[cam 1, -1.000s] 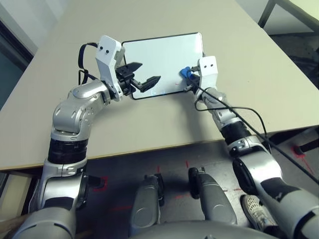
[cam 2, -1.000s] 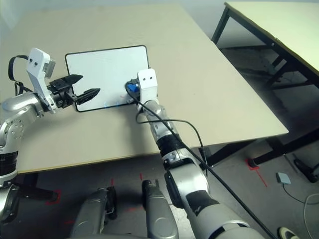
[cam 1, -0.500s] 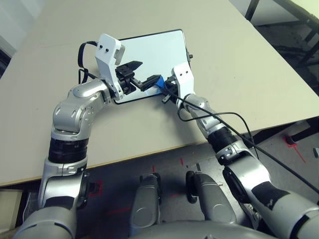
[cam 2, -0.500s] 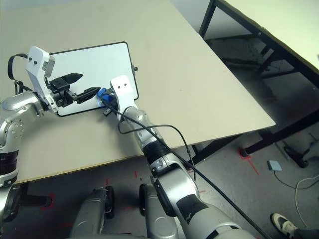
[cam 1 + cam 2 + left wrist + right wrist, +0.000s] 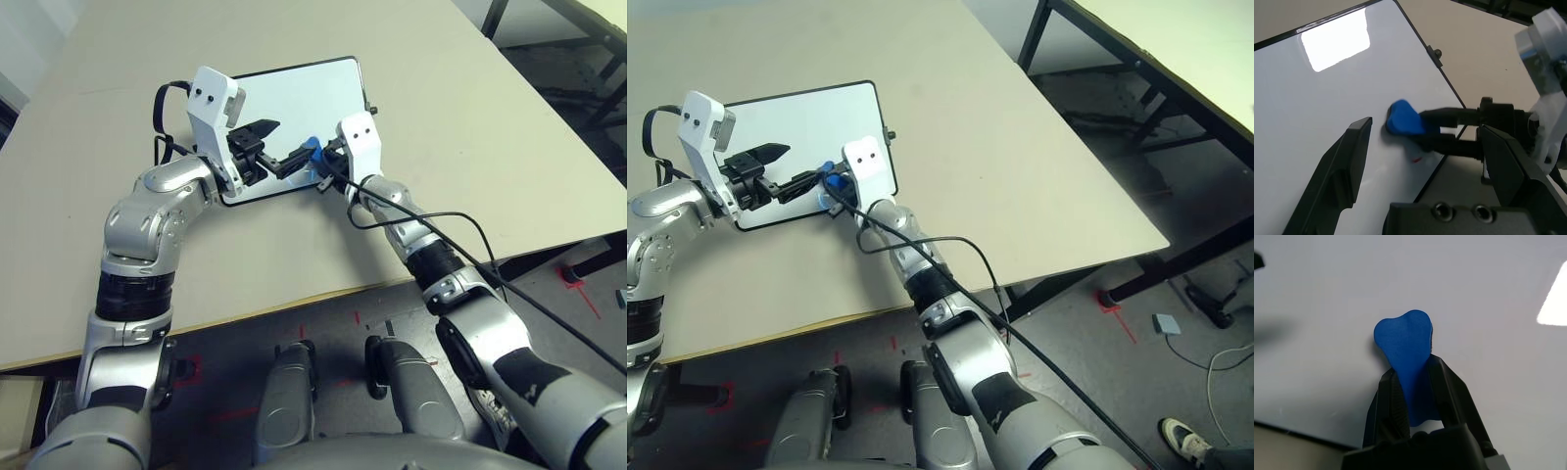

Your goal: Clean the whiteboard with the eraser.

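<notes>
Clamped on the eraser (image 5: pixel 1403 350), the right gripper (image 5: pixel 1418 391) presses the blue block's free end against the whiteboard (image 5: pixel 294 98) near its front edge. Going left to right across the beige table (image 5: pixel 470 127): the left gripper (image 5: pixel 276 145) hangs over the board's near left part with its fingers spread wide and nothing between them; just beside its fingertip comes the eraser; then the right arm's white wrist. A small red mark (image 5: pixel 1415 159) shows beside the eraser.

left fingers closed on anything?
No, the left gripper has its fingers spread apart over the whiteboard, gripping nothing.
</notes>
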Motion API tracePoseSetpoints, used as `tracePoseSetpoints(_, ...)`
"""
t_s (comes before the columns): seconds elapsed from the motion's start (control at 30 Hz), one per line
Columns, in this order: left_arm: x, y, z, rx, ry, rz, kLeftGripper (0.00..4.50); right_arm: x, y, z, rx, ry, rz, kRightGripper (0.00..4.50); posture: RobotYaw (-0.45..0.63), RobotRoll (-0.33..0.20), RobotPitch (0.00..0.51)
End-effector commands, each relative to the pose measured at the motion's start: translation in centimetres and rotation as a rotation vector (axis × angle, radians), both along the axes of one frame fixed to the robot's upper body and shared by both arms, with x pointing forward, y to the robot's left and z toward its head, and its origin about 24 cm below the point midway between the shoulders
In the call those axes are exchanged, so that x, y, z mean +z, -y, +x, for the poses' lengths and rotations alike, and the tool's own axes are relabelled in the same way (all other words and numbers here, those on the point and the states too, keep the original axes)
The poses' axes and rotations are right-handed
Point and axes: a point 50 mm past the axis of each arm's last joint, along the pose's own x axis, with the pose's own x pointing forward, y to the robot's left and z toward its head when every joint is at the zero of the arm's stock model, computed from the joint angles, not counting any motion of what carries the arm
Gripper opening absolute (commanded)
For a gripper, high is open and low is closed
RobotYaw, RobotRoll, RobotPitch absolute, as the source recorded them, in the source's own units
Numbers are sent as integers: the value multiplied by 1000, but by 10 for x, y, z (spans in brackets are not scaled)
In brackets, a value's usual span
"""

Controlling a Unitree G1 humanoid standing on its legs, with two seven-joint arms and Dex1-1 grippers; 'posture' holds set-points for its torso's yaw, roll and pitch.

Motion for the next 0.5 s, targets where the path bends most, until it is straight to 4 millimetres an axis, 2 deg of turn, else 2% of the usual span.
tracePoseSetpoints(0.03, -1, -1, -3, -1, -2, 1, 4500, -11, 26, 11, -141, -41, -14, 815, 61, 0, 205)
tracePoseSetpoints(0.1, -1, -1, -3, -2, -2, 0, 4500, -10, 26, 12, -134, -48, -6, 815, 61, 0, 205)
tracePoseSetpoints(0.23, -1, 1, -2, -6, 1, -2, 4500, -15, 12, 7, -46, -84, -10, 815, 55, 0, 198)
tracePoseSetpoints(0.5, -1, 0, -1, -5, 4, -1, 4500, -38, -21, -19, 178, -168, -56, 814, 63, 0, 194)
